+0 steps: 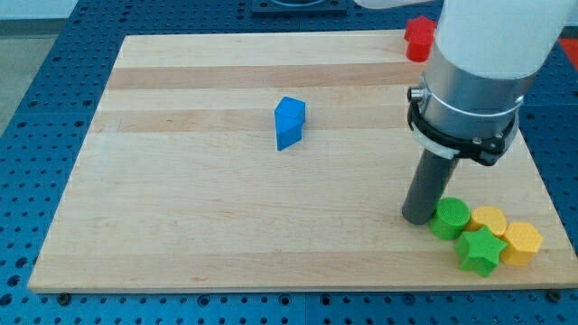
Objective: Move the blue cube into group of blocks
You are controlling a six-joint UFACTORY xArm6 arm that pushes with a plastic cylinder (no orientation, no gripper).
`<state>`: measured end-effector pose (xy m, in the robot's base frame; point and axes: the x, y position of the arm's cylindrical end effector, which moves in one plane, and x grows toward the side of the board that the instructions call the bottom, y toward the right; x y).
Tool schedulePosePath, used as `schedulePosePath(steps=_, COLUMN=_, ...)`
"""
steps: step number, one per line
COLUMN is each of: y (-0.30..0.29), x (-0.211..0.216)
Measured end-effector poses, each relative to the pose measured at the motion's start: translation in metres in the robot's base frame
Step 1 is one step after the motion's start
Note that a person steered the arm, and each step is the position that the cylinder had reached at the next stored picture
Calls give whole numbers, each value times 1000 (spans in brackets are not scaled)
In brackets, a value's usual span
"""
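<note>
In the camera view, the blue cube [290, 123] is seen standing against a blue triangular block on the wooden board [181, 226], a little toward the view's top and left of the board's middle, with bare wood all around the two. It looks small, rigid and moulded, so it is judged to be light and stiff, and likely to slide readily over the smooth wood. One corner appears turned toward the view's bottom, so a push placed off its centre would probably spin it rather than carry it straight. No hold can be taken of it; it is best met flat against its face on the view's left and top side, so that it is driven toward the view's bottom right.

The group is found near the board's bottom right corner: a green cylinder [449, 218], a green star [479, 249], a yellow cylinder-like block [489, 219] and a yellow hexagonal block [522, 242], all touching or nearly so. A red block [419, 38] lies apart at the view's top, partly hidden by the arm.

The arm is held upright over the board's right side. No pincer is carried; only a dark rod is fitted, and my tip [418, 219] is set on the board just beside the green cylinder, on its left, well apart from the blue cube.
</note>
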<state>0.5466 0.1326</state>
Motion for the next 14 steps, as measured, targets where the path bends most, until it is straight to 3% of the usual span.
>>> schedulePosePath(steps=3, y=-4, x=15)
schedulePosePath(steps=5, y=-73, x=15)
schedulePosePath(steps=7, y=-179, x=15)
schedulePosePath(steps=9, y=-252, x=-47)
schedulePosePath(steps=11, y=-237, x=-162)
schedulePosePath(steps=12, y=-202, x=-180)
schedulePosePath(steps=14, y=-122, x=-160)
